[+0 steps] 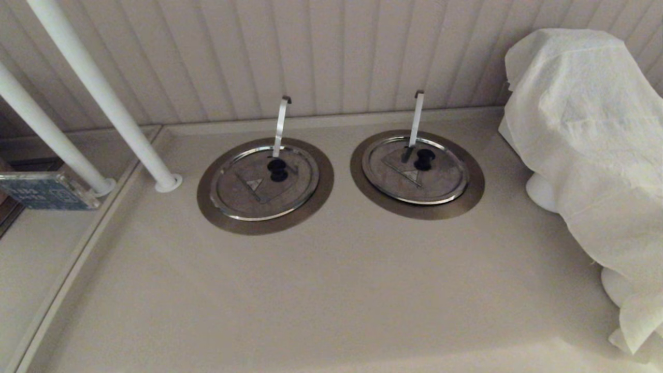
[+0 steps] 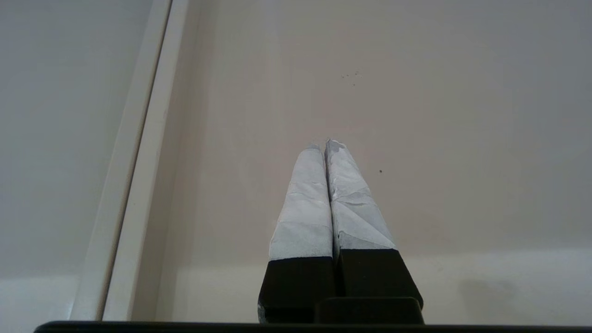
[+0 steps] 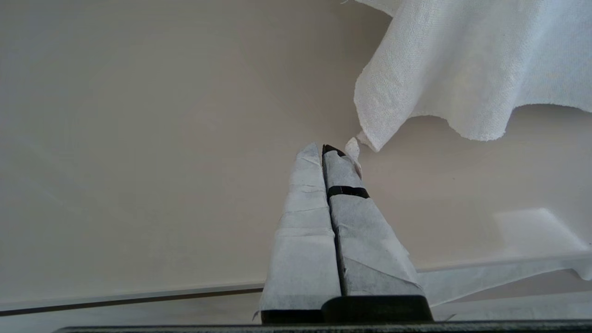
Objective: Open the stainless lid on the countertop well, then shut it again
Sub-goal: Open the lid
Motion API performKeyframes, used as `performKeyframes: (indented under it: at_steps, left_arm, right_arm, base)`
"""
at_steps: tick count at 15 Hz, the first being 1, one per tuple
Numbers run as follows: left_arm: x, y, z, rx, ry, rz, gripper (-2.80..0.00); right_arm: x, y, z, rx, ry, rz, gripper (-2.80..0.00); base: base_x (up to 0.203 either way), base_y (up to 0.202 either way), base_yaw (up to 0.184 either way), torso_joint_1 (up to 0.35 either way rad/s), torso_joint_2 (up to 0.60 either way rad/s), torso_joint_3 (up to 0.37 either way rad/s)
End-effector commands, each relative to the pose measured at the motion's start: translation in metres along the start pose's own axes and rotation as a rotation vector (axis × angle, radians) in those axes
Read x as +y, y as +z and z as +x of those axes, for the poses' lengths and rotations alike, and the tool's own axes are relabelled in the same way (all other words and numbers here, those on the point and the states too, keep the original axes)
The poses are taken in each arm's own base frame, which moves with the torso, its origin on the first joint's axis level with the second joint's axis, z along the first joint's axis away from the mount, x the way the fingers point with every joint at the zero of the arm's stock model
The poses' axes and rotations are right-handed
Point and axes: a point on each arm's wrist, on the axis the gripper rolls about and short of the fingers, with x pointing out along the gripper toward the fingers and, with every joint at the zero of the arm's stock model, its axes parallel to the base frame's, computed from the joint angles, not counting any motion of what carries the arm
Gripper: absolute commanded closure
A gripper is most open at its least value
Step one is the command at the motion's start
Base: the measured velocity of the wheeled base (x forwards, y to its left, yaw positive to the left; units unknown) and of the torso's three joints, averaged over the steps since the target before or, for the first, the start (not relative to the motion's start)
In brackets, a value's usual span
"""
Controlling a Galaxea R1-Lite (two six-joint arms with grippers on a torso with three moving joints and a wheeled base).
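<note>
Two alike round stainless lids lie flat and closed on the beige counter, each in a wide brushed-steel ring. The left lid (image 1: 248, 189) has a black knob (image 1: 277, 169) and a flat steel handle (image 1: 280, 124) standing up through its slot. The right lid (image 1: 409, 181) has the same knob (image 1: 423, 160) and handle (image 1: 416, 119). Nothing shows which one is the task's lid, and both wells are covered. My left gripper (image 2: 323, 144) and right gripper (image 3: 323, 148) are shut and empty above bare counter. Neither appears in the head view.
A white cloth (image 1: 585, 129) drapes over something bulky at the right; its hem (image 3: 416, 92) hangs close beyond my right fingertips. Two white slanted poles (image 1: 98, 93) stand at the left by a raised counter edge (image 2: 138, 185). A panelled wall closes the back.
</note>
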Motion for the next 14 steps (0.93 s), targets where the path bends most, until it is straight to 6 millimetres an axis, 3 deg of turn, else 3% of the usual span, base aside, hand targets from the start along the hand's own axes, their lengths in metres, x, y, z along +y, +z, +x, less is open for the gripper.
performKeyframes:
  at_steps: [1, 6, 9, 12, 14]
  left_arm:
    - [0.000, 0.000, 0.000, -0.001, 0.000, 0.000, 0.00]
    - [0.000, 0.000, 0.000, 0.000, 0.001, 0.000, 0.00]
    - [0.000, 0.000, 0.000, 0.000, 0.001, 0.000, 0.00]
    - [0.000, 0.000, 0.000, 0.000, 0.001, 0.000, 0.00]
    - [0.000, 0.000, 0.000, 0.000, 0.001, 0.000, 0.00]
  right_arm:
    - [0.000, 0.000, 0.000, 0.001, 0.000, 0.000, 0.00]
    - [0.000, 0.006, -0.001, -0.034, -0.002, -0.033, 0.00]
    - [0.000, 0.049, -0.012, -0.136, 0.003, -0.029, 0.00]
    - [0.000, 0.096, -0.001, -0.083, 0.009, -0.001, 0.00]
    - [0.000, 0.125, 0.018, -0.028, 0.011, 0.014, 0.00]
  base:
    - [0.000, 0.000, 0.000, 0.000, 0.00, 0.000]
    - [0.000, 0.000, 0.000, 0.000, 0.00, 0.000]
    - [0.000, 0.000, 0.000, 0.000, 0.00, 0.000]
    - [0.000, 0.000, 0.000, 0.000, 0.00, 0.000]
    - [0.000, 0.000, 0.000, 0.000, 0.00, 0.000]
